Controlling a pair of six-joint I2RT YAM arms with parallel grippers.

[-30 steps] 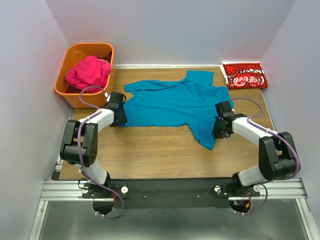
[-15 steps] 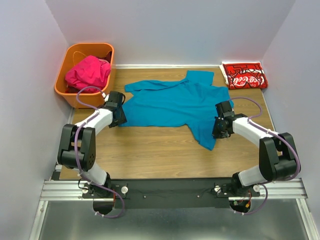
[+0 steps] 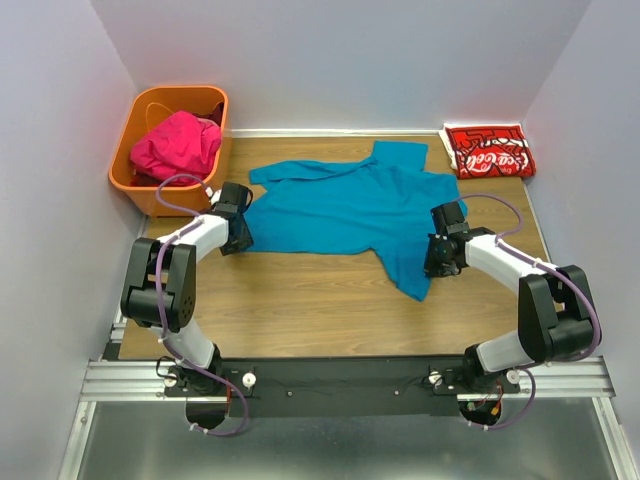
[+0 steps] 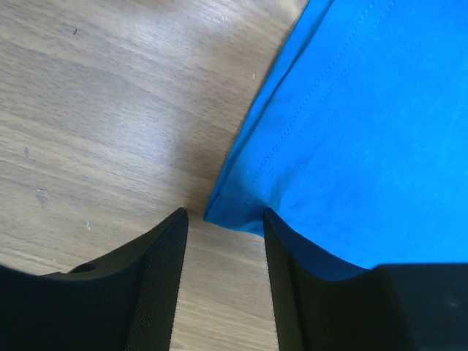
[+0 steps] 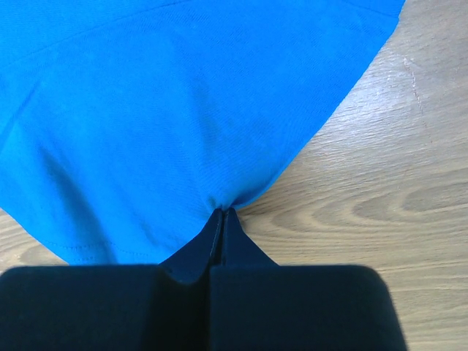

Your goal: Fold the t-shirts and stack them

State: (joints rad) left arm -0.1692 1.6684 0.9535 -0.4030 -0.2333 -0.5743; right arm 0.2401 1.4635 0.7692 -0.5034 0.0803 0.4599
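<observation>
Left gripper [image 4: 224, 217] jaws parted around a hem corner of the teal t-shirt [image 3: 340, 205], right gripper [image 5: 223, 216] jaws pinched on its other edge, shirt spread across the table [image 3: 300, 300], red t-shirt [image 3: 490, 152] folded far right, pink t-shirt [image 3: 178, 143] in the orange basket [image 3: 135, 180].

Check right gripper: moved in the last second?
No. The right gripper sits at the same spot relative to the red shirt, shut on the teal shirt.

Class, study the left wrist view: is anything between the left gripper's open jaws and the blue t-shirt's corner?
Nothing visible. The left gripper is open, the blue t-shirt's corner lies at its fingertips on the wooden table.
</observation>
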